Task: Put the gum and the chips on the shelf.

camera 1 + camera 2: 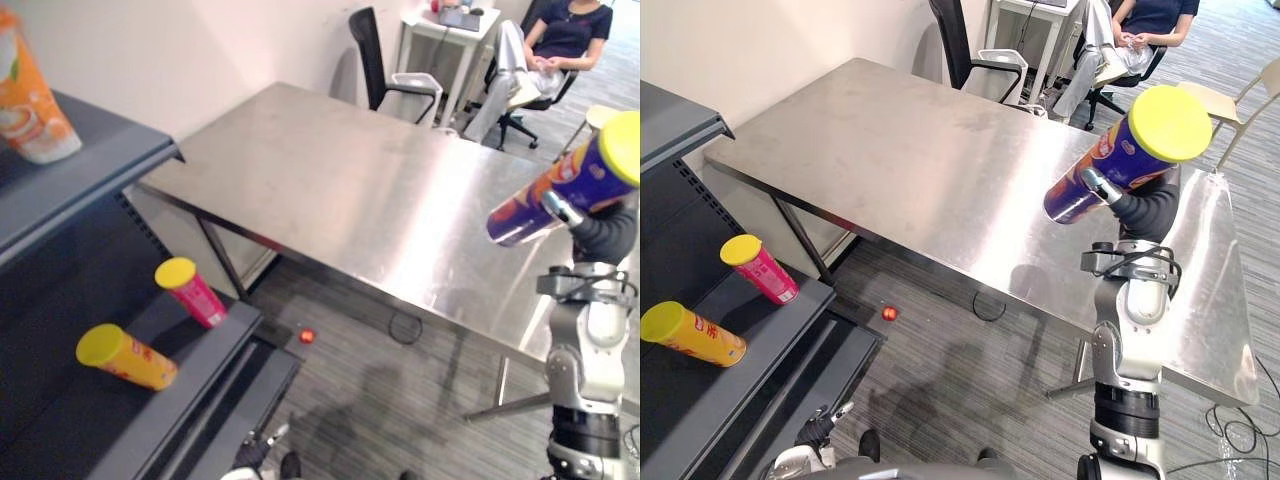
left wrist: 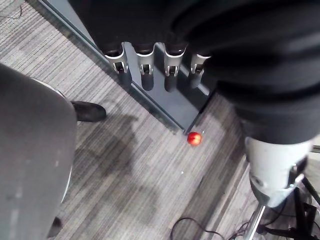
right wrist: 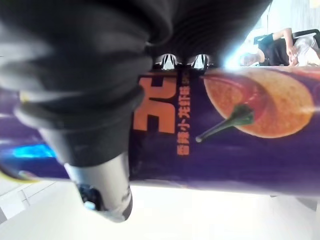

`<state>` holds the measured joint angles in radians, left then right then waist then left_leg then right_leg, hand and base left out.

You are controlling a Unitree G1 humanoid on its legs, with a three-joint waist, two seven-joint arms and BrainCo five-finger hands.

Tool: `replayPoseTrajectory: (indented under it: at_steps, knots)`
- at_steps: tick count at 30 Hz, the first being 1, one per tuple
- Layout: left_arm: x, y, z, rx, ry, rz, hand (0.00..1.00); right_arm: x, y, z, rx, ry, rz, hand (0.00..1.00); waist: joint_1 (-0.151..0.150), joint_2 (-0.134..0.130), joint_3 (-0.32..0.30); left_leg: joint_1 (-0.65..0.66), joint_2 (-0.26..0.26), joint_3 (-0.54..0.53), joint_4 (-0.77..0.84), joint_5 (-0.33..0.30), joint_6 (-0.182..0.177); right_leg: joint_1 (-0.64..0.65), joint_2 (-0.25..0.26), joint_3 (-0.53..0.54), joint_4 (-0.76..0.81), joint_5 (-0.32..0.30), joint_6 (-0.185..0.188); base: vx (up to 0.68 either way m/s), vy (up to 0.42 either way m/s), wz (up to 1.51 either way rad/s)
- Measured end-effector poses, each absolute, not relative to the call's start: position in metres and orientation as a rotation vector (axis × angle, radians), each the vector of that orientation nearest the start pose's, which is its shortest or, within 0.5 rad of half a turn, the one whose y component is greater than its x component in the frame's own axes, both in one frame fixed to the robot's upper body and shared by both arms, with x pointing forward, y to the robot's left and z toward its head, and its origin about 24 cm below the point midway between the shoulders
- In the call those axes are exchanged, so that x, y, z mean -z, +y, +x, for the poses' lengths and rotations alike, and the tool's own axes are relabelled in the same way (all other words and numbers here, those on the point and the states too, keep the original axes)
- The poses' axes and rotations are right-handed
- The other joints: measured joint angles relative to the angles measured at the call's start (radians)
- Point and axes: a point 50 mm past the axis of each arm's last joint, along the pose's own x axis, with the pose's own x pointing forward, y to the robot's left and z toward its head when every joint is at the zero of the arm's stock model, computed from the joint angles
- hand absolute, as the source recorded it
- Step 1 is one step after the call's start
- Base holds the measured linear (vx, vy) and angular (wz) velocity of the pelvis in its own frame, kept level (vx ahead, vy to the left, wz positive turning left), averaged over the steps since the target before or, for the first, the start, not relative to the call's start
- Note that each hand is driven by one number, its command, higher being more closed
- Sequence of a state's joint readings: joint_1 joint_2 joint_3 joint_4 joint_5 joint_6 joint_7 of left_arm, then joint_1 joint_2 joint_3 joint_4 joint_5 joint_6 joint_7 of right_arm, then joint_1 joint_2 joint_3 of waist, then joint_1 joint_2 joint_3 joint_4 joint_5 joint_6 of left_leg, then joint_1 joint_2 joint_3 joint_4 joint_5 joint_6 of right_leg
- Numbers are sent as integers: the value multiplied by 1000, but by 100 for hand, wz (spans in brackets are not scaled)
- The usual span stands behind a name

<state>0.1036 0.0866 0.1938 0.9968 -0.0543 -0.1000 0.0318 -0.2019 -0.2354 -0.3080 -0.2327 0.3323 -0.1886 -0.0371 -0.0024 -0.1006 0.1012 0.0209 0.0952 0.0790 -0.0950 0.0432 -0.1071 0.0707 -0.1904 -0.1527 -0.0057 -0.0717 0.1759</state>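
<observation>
A dark grey shelf (image 1: pixel 95 160) stands at the left. An orange can (image 1: pixel 30 100) sits upright on its upper board. On the lower board a yellow can (image 1: pixel 125 357) stands upright, and just to its right and farther back a pink can (image 1: pixel 190 291) with a yellow lid stands upright too; the two are apart.

The left hand (image 2: pixel 145 70) hangs low by the foot of the shelf, its fingers straight and relaxed, holding nothing. A small red ball (image 1: pixel 307 335) lies on the striped floor near the shelf's corner.

A bare steel table (image 1: pixel 330 190) fills the middle, running from the shelf toward the right. At its far side stands a black chair (image 1: pixel 368 50), and farther right a person (image 1: pixel 560 35) sits on another chair.

At the right, the right hand (image 1: pixel 1140 212) is raised above the table's right end, its fingers (image 1: pixel 1098 187) curled round a purple chips can (image 1: pixel 1120 165). The can is tilted, its yellow lid pointing up and to the right, clear of the table.
</observation>
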Motion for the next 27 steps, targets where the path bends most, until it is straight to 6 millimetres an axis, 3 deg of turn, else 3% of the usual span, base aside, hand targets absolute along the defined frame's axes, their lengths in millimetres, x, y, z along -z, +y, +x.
replayPoseTrajectory:
  at_steps: [4, 7, 10, 13, 14, 15, 16, 17, 19, 20, 22, 25, 27]
  knots:
    - [153, 215, 96, -313, 991, -42, 0, -166, -248, 246, 244, -625, 79, 100, -4, 3, -23, 9, 2, 4, 1, -1, -1, -2, 0, 8, 15, -1, -1, -14, -7, -5]
    - [153, 217, 98, -327, 983, -58, 0, -153, -243, 244, 244, -585, 114, 100, -6, 0, -10, -45, 4, -1, 175, -88, -3, -69, -19, 31, 207, -82, -14, -61, 5, -6]
    - [154, 218, 98, -356, 989, -96, 0, -150, -228, 248, 192, -572, 141, 100, -9, 6, 5, -78, 5, -37, 292, -142, -10, -67, -27, 21, 292, -146, -17, -107, -36, 24]
    - [152, 218, 107, -411, 959, -186, 0, -146, -208, 253, 132, -561, 230, 100, -17, 31, 15, -198, 15, -211, 298, -90, -39, -94, 2, -134, 337, -178, -62, -180, -147, 130]
    - [151, 218, 108, -412, 953, -188, 0, -146, -204, 254, 113, -560, 230, 100, -11, 36, 17, -220, 18, -246, 280, -68, -42, -107, 9, -169, 343, -182, -69, -182, -194, 137]
    - [150, 219, 107, -412, 945, -184, 0, -150, -200, 256, 87, -570, 228, 100, 16, 57, 29, -242, 39, -297, 217, -19, -54, -131, 40, -211, 359, -192, -91, -212, -233, 135]
    - [150, 222, 105, -435, 944, -192, 0, -154, -197, 260, 77, -584, 236, 100, 49, 62, 40, -244, 83, -239, 133, -45, -9, -138, 57, -248, 309, -167, -131, -230, -215, 124]
    - [150, 225, 103, -460, 946, -202, 0, -158, -197, 262, 74, -599, 236, 100, 64, 49, 47, -264, 98, -165, 140, -90, 79, -138, 52, -283, 292, -154, -140, -205, -205, 113]
    - [154, 230, 86, -528, 969, -250, 0, -172, -201, 272, 103, -646, 230, 100, 66, 62, 89, -356, 108, 58, 427, -65, 145, -134, -2, -393, 289, -139, -152, -161, -203, 138]
    - [157, 228, 68, -547, 1005, -262, 0, -173, -207, 271, 138, -652, 226, 100, 62, 67, 91, -340, 115, 133, 571, -82, 156, -117, -21, -443, 284, -136, -151, -100, -162, 141]
    - [160, 228, 51, -579, 1033, -302, 0, -170, -221, 265, 204, -653, 219, 100, 47, 103, 73, -270, 148, 202, 674, -137, 140, -90, -30, -542, 269, -134, -150, -81, -59, 149]
    - [162, 223, 48, -610, 1040, -345, 0, -169, -249, 254, 335, -675, 211, 100, 29, 136, 53, -176, 186, 266, 605, -149, 120, -91, -59, -682, 270, -125, -136, -111, 61, 162]
    - [163, 220, 44, -613, 1048, -361, 0, -166, -260, 248, 396, -671, 198, 100, 30, 133, 42, -165, 133, 269, 443, -125, 85, -83, -61, -761, 217, -81, -124, -98, 141, 113]
